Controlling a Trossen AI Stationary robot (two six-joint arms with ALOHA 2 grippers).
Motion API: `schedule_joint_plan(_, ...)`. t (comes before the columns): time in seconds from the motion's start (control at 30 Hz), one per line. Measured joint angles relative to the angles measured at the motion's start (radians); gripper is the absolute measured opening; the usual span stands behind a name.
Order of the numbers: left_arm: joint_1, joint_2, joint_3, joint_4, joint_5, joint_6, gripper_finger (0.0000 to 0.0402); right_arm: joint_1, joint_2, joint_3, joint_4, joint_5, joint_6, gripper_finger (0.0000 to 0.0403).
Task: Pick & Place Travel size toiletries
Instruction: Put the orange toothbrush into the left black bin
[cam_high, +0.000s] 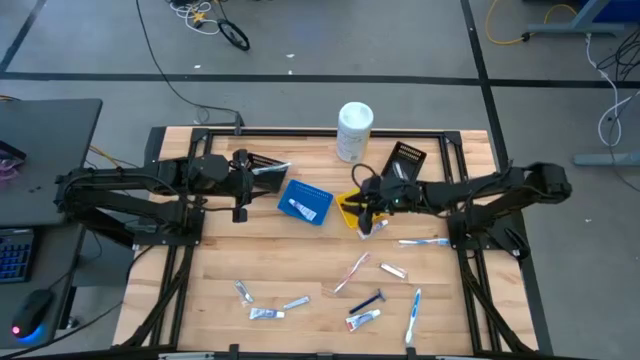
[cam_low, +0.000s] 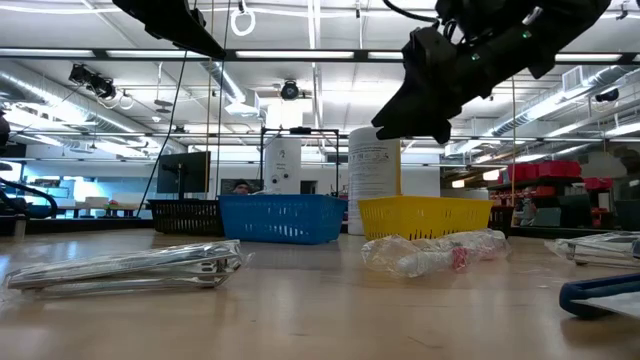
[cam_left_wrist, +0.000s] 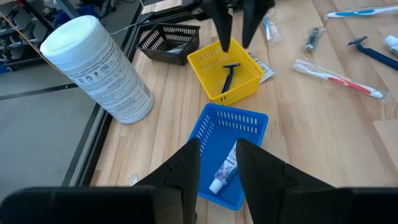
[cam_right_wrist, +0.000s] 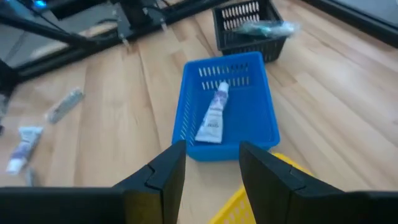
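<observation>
My right gripper (cam_high: 366, 208) hangs open and empty just above the yellow bin (cam_high: 350, 205); the left wrist view shows its fingers (cam_left_wrist: 225, 25) over a dark-handled razor (cam_left_wrist: 230, 71) lying in that bin. My left gripper (cam_high: 256, 178) is open and empty, raised beside the blue bin (cam_left_wrist: 214, 127), which holds a white tube (cam_right_wrist: 212, 118). Several tubes, toothbrushes and a razor (cam_high: 368, 300) lie flat on the near part of the table. A wrapped item (cam_high: 368, 229) lies against the yellow bin's near side.
A large white canister (cam_high: 354, 130) stands at the far edge. One black bin (cam_high: 405, 160) sits right of the yellow bin. Another black bin (cam_right_wrist: 249, 28), by my left arm, holds a wrapped item. The table's metal frame (cam_high: 300, 131) runs along the edges.
</observation>
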Motion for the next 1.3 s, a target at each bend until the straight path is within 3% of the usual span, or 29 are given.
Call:
schedule_joint_plan(0.13, 0.0, 0.0, 0.0, 0.0, 0.0, 0.0, 0.0112, 0.042, 0.039, 0.0, 0.012, 0.051, 0.04, 0.0158)
schedule_joint_plan(0.37, 0.0, 0.0, 0.0, 0.0, 0.0, 0.0, 0.0112, 0.079, 0.117, 0.0, 0.071, 0.043, 0.097, 0.0158)
schedule_joint_plan(0.77, 0.0, 0.0, 0.0, 0.0, 0.0, 0.0, 0.0112, 0.086, 0.173, 0.0, 0.084, 0.043, 0.091, 0.0158)
schedule_joint_plan(0.93, 0.0, 0.0, 0.0, 0.0, 0.0, 0.0, 0.0112, 0.086, 0.173, 0.0, 0.083, 0.041, -0.001, 0.0158)
schedule_joint_plan(1.3, 0.0, 0.0, 0.0, 0.0, 0.0, 0.0, 0.0112, 0.09, 0.168, 0.0, 0.061, -0.147, -0.066, 0.0158)
